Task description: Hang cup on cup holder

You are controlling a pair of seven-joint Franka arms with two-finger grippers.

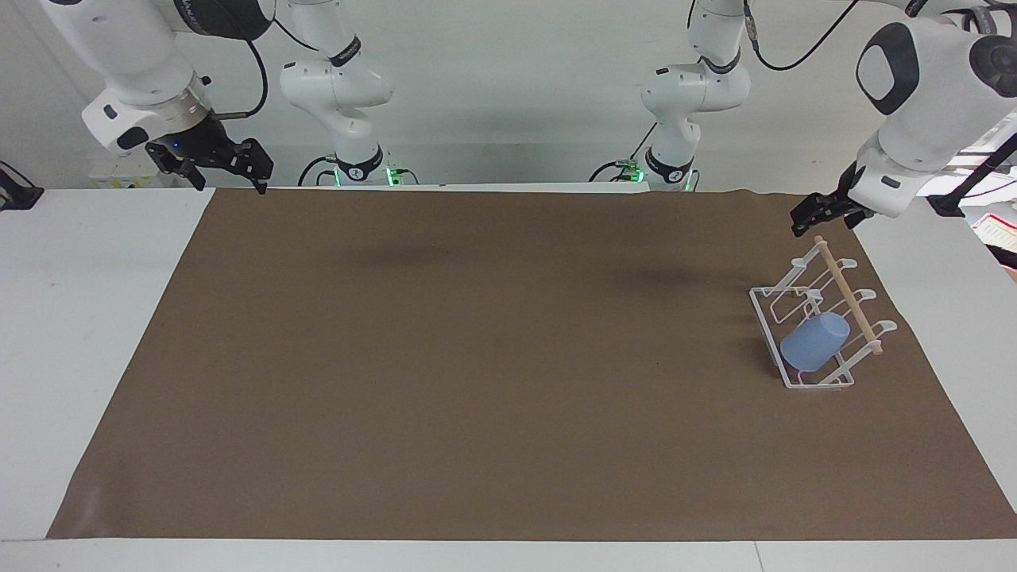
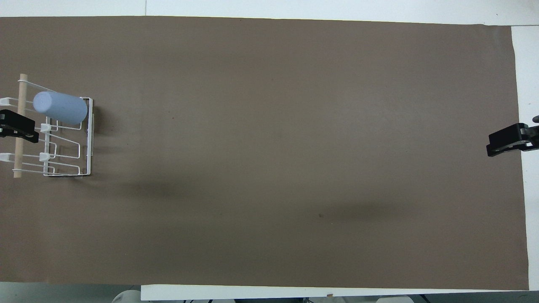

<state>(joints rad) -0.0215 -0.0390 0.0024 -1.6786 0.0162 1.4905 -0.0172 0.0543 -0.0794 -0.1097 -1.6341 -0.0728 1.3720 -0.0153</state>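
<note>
I saw the cup (image 1: 814,342) hung mouth-down on a slanted prong of the cup holder (image 1: 769,324), its long axis tilted up toward the wooden dowel (image 1: 847,294), near the worktop (image 1: 71,318) edge at the left arm's end. The cup looked matte, smooth and tapered; the holder was thin white wire on a rectangular base, standing on the brown mat (image 1: 477,357). The left end effector (image 1: 826,210) hung over the holder's robot-side end, above the cup and apart from it, gripping nothing; it was fully open. The right end effector (image 1: 230,163) waited over the middle of the worktop edge at its own end, fingers spread, empty. I judged the task done.
</note>
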